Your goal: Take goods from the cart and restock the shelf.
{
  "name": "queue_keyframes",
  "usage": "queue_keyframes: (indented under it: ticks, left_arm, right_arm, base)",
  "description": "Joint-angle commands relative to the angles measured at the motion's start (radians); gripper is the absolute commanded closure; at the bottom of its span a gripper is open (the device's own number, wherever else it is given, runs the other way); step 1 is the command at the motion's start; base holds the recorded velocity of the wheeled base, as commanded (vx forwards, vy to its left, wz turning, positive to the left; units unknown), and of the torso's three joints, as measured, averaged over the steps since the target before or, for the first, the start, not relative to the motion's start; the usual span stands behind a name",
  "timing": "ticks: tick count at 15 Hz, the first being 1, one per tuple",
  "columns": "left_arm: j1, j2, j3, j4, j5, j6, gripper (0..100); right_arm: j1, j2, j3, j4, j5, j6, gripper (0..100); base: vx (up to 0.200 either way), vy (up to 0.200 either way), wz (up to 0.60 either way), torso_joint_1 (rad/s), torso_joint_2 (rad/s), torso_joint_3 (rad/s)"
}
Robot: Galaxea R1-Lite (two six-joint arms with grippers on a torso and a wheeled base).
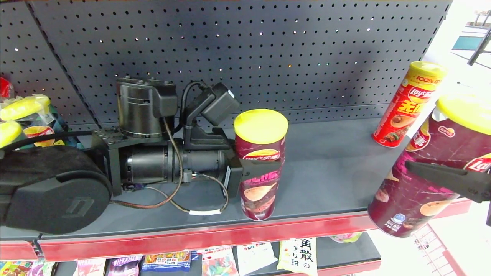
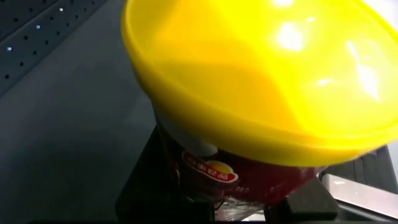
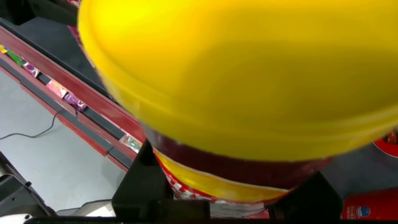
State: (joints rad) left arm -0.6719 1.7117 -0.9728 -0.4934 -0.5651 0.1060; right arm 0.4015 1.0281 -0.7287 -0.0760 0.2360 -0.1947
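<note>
Head camera looks forward and down at the shelf [image 1: 330, 168] from close; wrist cameras sit right above the left can [image 2: 261, 74] and right can [image 3: 249, 68], both shared with it.

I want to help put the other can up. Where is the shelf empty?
Bare: the shelf between the purple can in the left gripper and the red can, front edge to pegboard. The second purple can should fit there. Crowded: left of that purple can, where the left arm lies, and the yellow-lidded packs.

Logos, characters on purple can [image 1: 260, 172] and red can [image 1: 406, 107] — left unread.
</note>
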Motion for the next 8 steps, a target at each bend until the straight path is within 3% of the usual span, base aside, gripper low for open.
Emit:
queue_keyframes:
  ticks: [1, 7, 8]
  left_arm:
    - [-0.006, -0.011, 0.011, 0.003, -0.001, -0.002, 100]
    - [-0.006, -0.026, 0.066, 0.001, -0.001, 0.003, 100]
    - [-0.006, -0.026, 0.068, 0.001, -0.001, 0.009, 0]
  right_arm:
    - [0.0, 0.001, 0.0, -0.001, 0.0, 0.0, 100]
    - [0.0, 0.004, -0.001, -0.001, 0.0, 0.0, 100]
    - [0.0, 0.004, -0.001, -0.001, 0.0, 0.0, 100]
  base:
    - [0.0, 0.0, 0.0, 0.0, 0.0, 0.0]
    - [0.0, 0.0, 0.0, 0.0, 0.0, 0.0]
    - [0.0, 0.0, 0.0, 0.0, 0.0, 0.0]
